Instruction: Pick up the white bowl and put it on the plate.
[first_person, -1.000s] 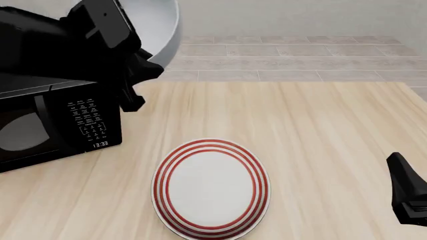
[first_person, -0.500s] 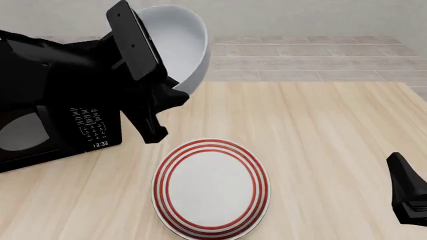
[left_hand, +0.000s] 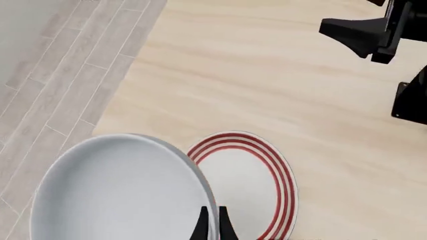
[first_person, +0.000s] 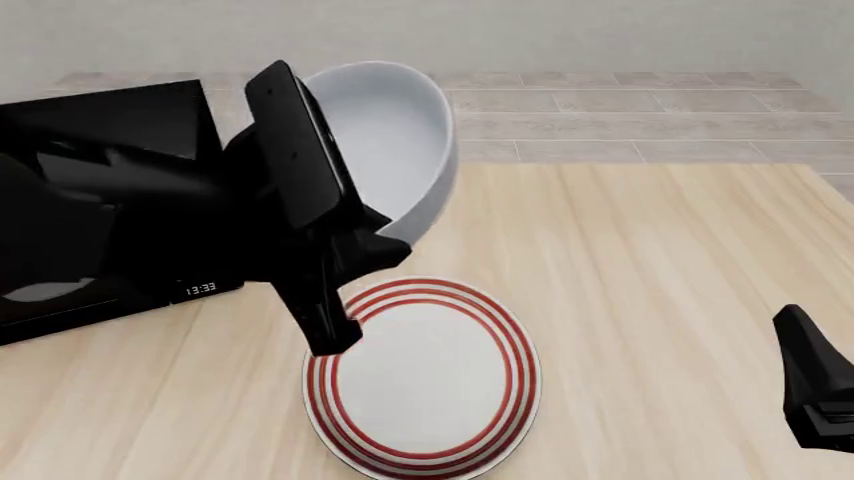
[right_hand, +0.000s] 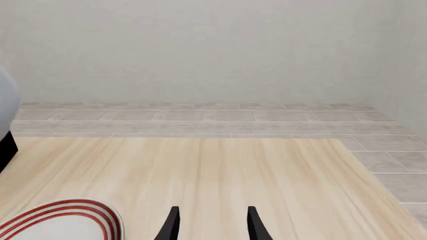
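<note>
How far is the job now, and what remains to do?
Done: the plain glossy white bowl is picked up, gripped at its rim by the left gripper and held tilted in the air. In hand: it hangs over the far left edge of the flat red-ringed plate. Left: lower it onto the plate and release. The right gripper is open and idle.

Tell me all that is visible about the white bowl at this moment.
The white bowl is plain, glossy, deep and round, with no markings; it looks like ceramic. It is lifted off the table and strongly tilted, so its hollow faces the front camera. The left gripper is shut on its rim, one thin finger on each side of the wall. It hangs above the far left edge of the plate without touching it. Its interior looks empty.
</note>
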